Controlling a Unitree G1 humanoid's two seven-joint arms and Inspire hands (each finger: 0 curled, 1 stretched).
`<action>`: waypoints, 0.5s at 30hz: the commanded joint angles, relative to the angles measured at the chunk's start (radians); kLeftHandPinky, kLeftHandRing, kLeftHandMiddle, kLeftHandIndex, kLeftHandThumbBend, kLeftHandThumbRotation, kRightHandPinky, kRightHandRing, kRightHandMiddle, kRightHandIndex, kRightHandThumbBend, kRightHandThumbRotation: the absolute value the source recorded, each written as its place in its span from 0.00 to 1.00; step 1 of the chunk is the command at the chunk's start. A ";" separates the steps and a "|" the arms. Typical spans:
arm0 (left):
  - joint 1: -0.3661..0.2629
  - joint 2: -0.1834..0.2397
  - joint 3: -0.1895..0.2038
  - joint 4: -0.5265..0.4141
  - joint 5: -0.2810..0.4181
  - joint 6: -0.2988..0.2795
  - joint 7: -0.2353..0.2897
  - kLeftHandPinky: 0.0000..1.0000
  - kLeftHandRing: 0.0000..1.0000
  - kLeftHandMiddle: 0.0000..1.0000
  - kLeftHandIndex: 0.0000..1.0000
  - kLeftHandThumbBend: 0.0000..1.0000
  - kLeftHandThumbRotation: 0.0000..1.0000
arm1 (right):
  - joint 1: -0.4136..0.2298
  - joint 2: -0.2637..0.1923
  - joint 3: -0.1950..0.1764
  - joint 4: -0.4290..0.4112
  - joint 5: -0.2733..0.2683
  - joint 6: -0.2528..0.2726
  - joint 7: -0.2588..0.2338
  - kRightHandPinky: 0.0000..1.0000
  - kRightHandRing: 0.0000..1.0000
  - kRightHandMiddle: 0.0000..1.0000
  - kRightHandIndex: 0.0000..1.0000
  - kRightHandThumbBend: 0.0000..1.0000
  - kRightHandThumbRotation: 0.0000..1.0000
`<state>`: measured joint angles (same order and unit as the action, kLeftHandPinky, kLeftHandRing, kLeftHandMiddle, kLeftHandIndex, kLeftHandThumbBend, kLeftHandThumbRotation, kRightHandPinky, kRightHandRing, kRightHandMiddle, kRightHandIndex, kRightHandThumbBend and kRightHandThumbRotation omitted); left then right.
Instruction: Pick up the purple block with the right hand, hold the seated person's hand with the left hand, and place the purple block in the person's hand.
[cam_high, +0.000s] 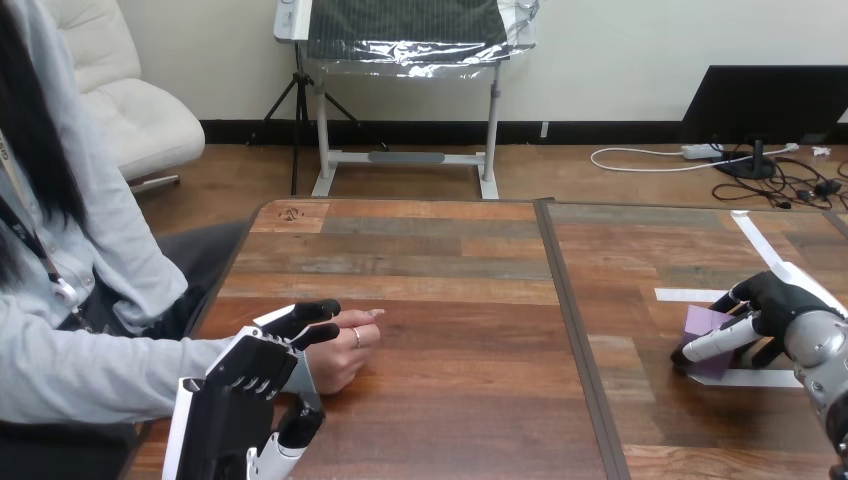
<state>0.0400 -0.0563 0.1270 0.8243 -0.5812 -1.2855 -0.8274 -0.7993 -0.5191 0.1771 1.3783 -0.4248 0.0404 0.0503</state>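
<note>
Two robot hands work opposite ends of a wooden counter (450, 300). At its right side, the right hand (775, 305) has its fingers (715, 341) and thumb clamped on the purple block (703, 322), which sits low at the counter's surface between strips of white tape (690, 295); whether it is lifted clear cannot be told. At the left edge, the left hand (250, 375) lies over the wrist end of the seated person's hand (345, 355), which rests loosely curled on the counter, well apart from the block. Whether the left hand is clasping that hand or merely resting over it cannot be told.
</note>
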 joint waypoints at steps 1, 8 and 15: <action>-0.033 -0.013 -0.006 -0.041 0.001 0.000 -0.004 0.74 0.80 0.74 0.68 0.73 0.57 | -0.038 0.009 -0.023 -0.029 0.024 -0.003 -0.024 0.48 0.59 0.62 0.54 0.79 0.00; -0.038 -0.016 -0.004 -0.038 0.003 -0.009 -0.001 0.75 0.80 0.74 0.68 0.73 0.57 | -0.041 0.010 -0.033 -0.032 0.033 -0.010 -0.043 0.41 0.51 0.56 0.53 0.78 0.00; -0.042 -0.015 -0.004 -0.035 0.004 -0.006 0.000 0.74 0.79 0.74 0.68 0.73 0.57 | -0.043 0.011 -0.047 -0.036 0.047 -0.023 -0.056 0.36 0.46 0.53 0.53 0.77 0.00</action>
<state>0.0400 -0.0569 0.1273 0.8243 -0.5809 -1.2856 -0.8268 -0.7993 -0.5104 0.1461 1.3783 -0.3918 0.0395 0.0304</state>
